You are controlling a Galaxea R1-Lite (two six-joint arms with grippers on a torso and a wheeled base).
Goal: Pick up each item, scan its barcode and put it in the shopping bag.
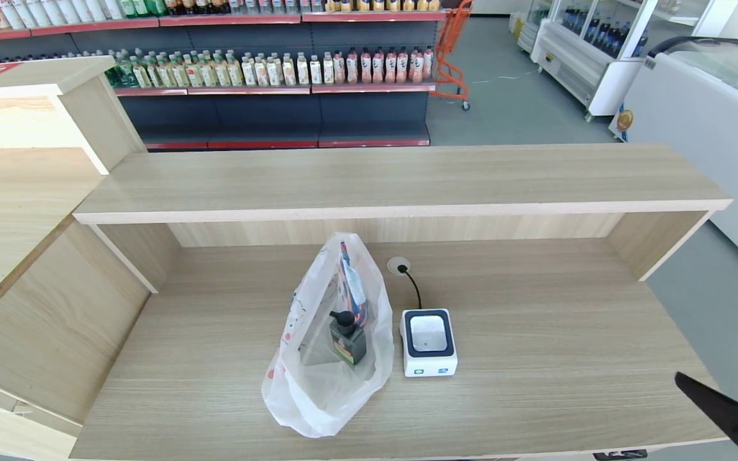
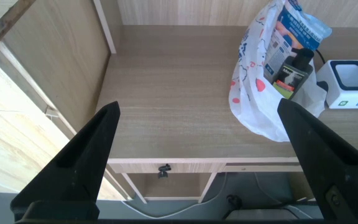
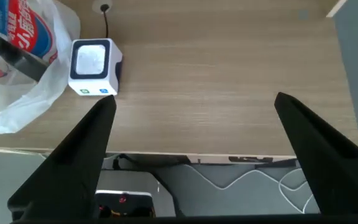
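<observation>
- Shopping bag [image 1: 327,358] sits about mid-desk, standing up and a bit slumped. Its long axis runs near to far and the mouth opens up toward the far side.
- Inside it there's a dark pump bottle [image 1: 347,339], upright with the pump head on top. Behind that is a tall colourful packet [image 1: 351,282] standing on end, its top poking out at the bag's far end.
- Scanner [image 1: 428,341] is just right of the bag, window facing up. Its cable [image 1: 412,285] runs off the far side to a round hole in the desk [image 1: 535,358].
- Room-wise, there's a broad stretch of wood between the scanner and the right side panel, and another stretch left of the bag. A raised shelf [image 1: 401,179] overhangs the far edge.
- Left gripper [image 2: 197,109] hangs over the near-left edge of the desk, fingers spread wide, holding nothing, well apart from the bag.
- Right gripper [image 1: 715,371] is at the near-right corner, also released with nothing between its fingers.
</observation>
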